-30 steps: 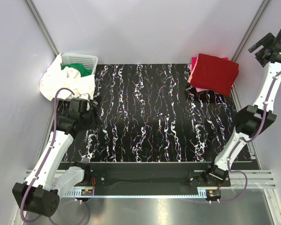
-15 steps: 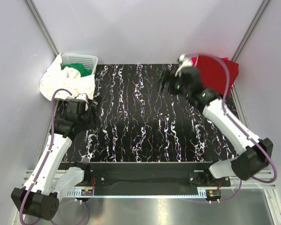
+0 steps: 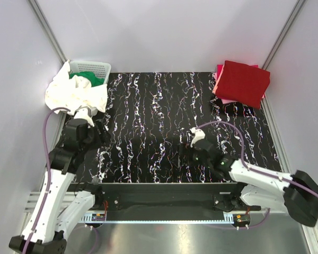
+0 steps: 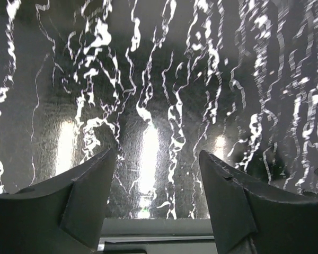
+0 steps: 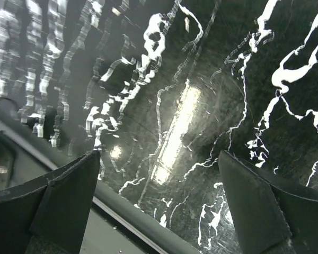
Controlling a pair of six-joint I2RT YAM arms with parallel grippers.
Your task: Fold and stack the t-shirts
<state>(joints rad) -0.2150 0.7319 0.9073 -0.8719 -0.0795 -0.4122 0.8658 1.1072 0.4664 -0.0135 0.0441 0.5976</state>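
My left gripper is raised by the bench's left edge, jaws spread with nothing between them, only the black marbled bench beneath. Beyond it, in the far left corner, I see the white t-shirt crumpled over the lattice basket, with the green t-shirt inside. My right gripper is low toward the near edge, right of centre, jaws likewise wide and empty. In the far right corner the dark red t-shirt lies folded atop the pink t-shirts.
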